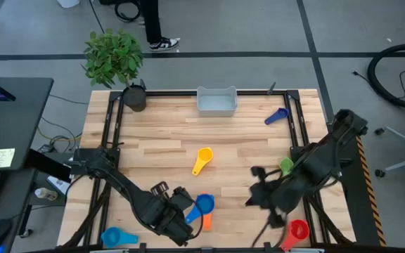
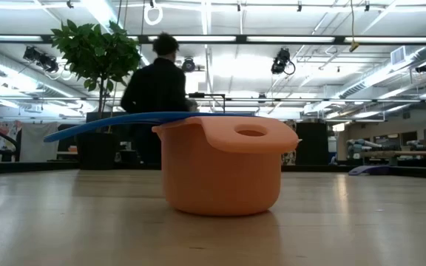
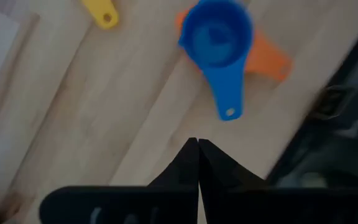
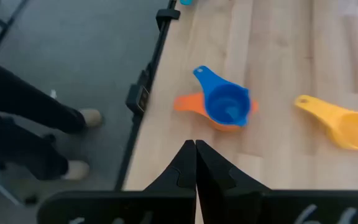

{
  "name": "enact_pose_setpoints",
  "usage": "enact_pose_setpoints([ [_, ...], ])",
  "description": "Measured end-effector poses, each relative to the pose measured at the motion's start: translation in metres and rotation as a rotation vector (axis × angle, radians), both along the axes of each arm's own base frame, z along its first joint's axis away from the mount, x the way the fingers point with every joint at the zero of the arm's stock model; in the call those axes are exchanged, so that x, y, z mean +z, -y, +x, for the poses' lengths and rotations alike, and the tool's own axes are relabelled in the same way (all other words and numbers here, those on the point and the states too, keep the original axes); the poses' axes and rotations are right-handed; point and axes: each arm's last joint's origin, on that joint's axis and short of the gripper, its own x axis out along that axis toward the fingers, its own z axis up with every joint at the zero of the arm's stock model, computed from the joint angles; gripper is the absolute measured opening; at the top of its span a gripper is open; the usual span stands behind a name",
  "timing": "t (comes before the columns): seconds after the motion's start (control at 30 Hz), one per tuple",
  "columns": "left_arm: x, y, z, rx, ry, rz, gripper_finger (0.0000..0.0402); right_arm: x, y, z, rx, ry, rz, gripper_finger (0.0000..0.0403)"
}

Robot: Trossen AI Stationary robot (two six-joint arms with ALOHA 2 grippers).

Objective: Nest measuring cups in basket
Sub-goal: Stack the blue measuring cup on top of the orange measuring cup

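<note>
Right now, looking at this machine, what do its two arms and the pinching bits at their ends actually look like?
Both arms are dark, nearly black, built of jointed segments running in from the table's sides. The left gripper and right gripper end in dark, chunky heads. In the wrist views each one's two jaws are flat black blades tapering to a point. No markings are legible.

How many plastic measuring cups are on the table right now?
7: dark blue cup far right; yellow cup centre; blue cup stacked in orange cup; light blue cup near left; green cup and red cup by the right arm. Others may be hidden.
</note>
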Motion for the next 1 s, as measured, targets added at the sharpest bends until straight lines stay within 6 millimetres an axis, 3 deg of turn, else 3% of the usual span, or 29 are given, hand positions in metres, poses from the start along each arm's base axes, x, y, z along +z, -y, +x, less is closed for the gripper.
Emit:
enact_pose_setpoints([
  [0.23,-0.04,0.01,-0.014,-0.042,-0.114,0.108,0.0001,-0.043,-0.027,0.034,-0.162,-0.078,0.041,0.0001],
  [0.6,-0.115,0.017,0.0,-0.03,0.055,0.097,0.0001,-0.096,-0.053,0.057,-0.235,-0.228,0.065,0.0],
  [1.0,-0.143,0.015,-0.003,-0.122,0.087,0.163,0.0,-0.156,-0.07,0.084,-0.3,-0.321,0.071,0.0],
])
